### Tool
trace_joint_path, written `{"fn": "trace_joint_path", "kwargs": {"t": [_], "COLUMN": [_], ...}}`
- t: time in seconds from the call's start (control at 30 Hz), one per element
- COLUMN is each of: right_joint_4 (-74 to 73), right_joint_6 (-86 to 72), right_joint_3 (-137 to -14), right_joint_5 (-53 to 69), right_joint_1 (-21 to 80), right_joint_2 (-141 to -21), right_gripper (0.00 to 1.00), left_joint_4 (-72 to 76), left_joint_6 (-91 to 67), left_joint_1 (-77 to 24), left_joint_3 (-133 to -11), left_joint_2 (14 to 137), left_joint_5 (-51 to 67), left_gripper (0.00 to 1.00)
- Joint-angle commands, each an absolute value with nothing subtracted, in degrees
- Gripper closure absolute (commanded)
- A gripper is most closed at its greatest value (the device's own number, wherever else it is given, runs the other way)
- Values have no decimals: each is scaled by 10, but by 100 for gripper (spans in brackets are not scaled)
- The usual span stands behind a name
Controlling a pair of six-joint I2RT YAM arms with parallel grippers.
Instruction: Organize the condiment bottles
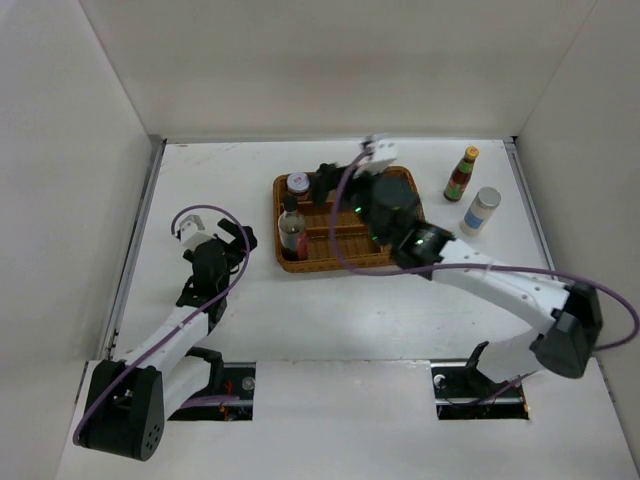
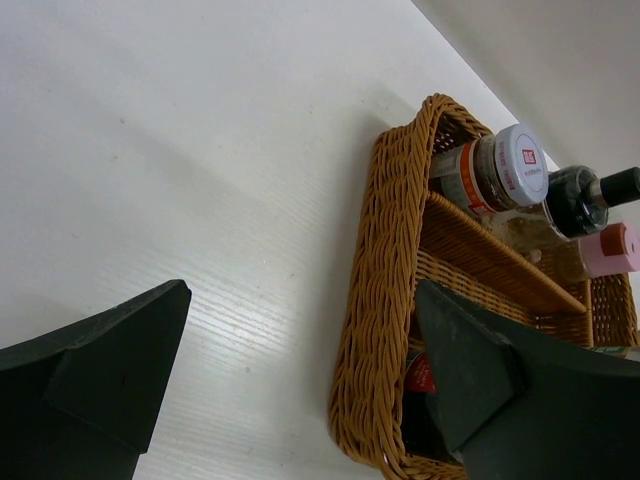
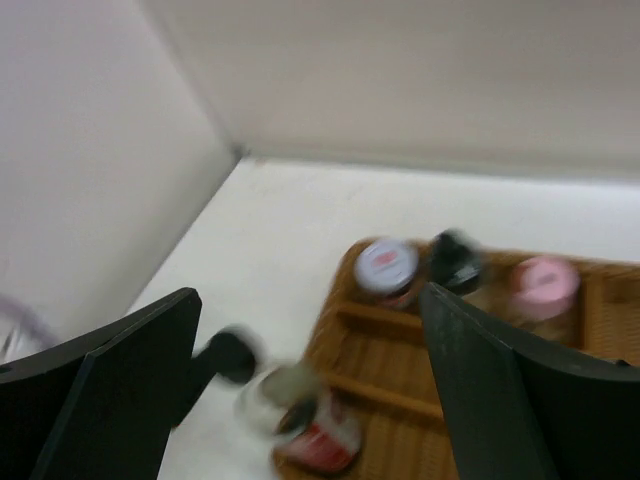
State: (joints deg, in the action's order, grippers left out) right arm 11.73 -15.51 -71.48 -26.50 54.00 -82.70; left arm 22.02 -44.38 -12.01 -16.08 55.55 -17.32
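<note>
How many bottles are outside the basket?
2: the yellow-capped dark sauce bottle and the white-blue cylinder with grey lid, both on the white table right of the brown wicker tray. The right arm might hide others.

I log the woven wicker divided tray (image 2: 372,300) as golden brown, with a tight basket-weave pattern throughout. The white-lidded glass jar (image 2: 505,168) carries a small red mark on its lid and an orange-and-white label. I read the black-capped dark bottle (image 2: 588,195) as glossy black and the pink-capped clear bottle (image 2: 612,250) as pale pink on top. The tall clear dark-filled bottle (image 1: 292,232) shows a red label. The yellow-capped dark sauce bottle (image 1: 461,176) has red and green on its label. The white-blue cylinder with grey lid (image 1: 481,211) is mostly white. The flat table (image 1: 300,320) is plain white. Both arms are white with black joints and purple cables. The left gripper (image 2: 298,300) and right gripper (image 3: 310,300) are matte charcoal.
</note>
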Motion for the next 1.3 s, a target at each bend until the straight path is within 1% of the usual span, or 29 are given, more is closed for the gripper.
{"fn": "trace_joint_path", "kwargs": {"t": [0.0, 0.07, 0.13, 0.23, 0.33, 0.43, 0.6, 0.73, 0.77, 0.87, 1.0, 1.13, 1.17, 1.27], "right_joint_4": [150, 139, 116, 82, 51, 19, 4, 3, 6, 7, 5, 10, 14, 69], "right_joint_6": [-171, -175, -171, -155, -135, -138, -152, -152, -152, -152, -152, -155, -158, -157], "right_joint_3": [-678, -663, -671, -713, -755, -787, -816, -841, -842, -855, -856, -857, -850, -816], "right_joint_5": [-259, -272, -307, -351, -339, -334, -281, -279, -273, -270, -274, -279, -285, -294], "right_joint_1": [419, 329, 244, 149, 89, 52, 37, 26, 25, 21, 22, 22, 22, 27], "right_joint_2": [-766, -757, -776, -834, -897, -944, -1000, -1038, -1044, -1069, -1080, -1073, -1062, -1008], "right_gripper": [4, 6, 8, 6, 1, 0, 1, 4, 6, 17, 30, 58, 63, 68], "left_joint_4": [234, 235, 241, 240, 247, 247, 258, 262, 263, 265, 266, 265, 267, 267], "left_joint_6": [-450, -451, -453, -454, -455, -456, -457, -458, -458, -458, -459, -459, -459, -459], "left_joint_1": [-115, -114, -117, -117, -118, -116, -119, -118, -121, -117, -117, -115, -116, -116], "left_joint_3": [-158, -158, -154, -158, -156, -156, -154, -154, -155, -156, -154, -154, -154, -155], "left_joint_2": [550, 548, 548, 562, 563, 569, 569, 578, 580, 588, 581, 584, 583, 584], "left_joint_5": [-167, -164, -169, -163, -160, -156, -160, -154, -156, -153, -156, -151, -152, -154], "left_gripper": [0, 0, 0, 0, 0, 0, 0, 0, 0, 0, 0, 0, 0, 0]}}
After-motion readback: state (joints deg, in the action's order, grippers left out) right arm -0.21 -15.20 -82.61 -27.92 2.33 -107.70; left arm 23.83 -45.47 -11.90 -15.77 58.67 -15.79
